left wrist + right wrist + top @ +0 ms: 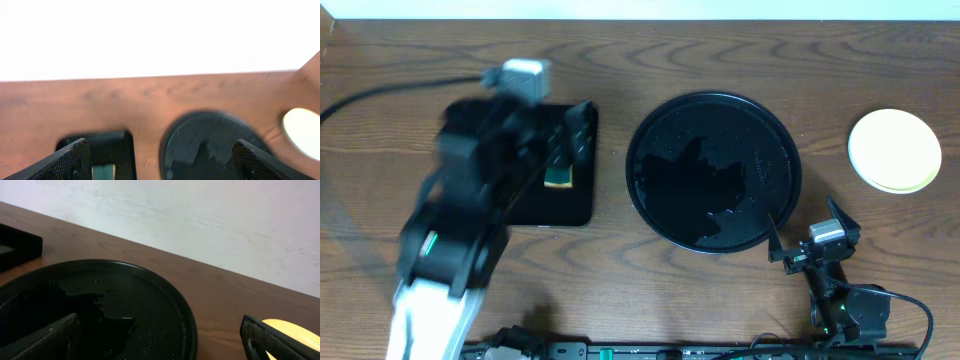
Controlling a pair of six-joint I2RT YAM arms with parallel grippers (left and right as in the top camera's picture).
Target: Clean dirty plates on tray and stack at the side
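The round black tray (760, 130) lies mid-table, wet and with no plates on it. The plates (894, 150) sit stacked at the far right, a pale yellow one on top; the yellow plate (295, 330) shows behind my right finger. My left gripper (570, 140) hovers open over the small rectangular tray (575, 205), above the green sponge (558, 178), with nothing between its fingers (70, 162). My right gripper (808, 228) stands open at the round tray's front right edge (185, 315), empty.
The sponge (104, 172) lies in the rectangular tray (115, 142), left of the round tray (210, 140). A cable runs across the table's left side (380, 95). A white wall stands behind the far table edge (200, 220).
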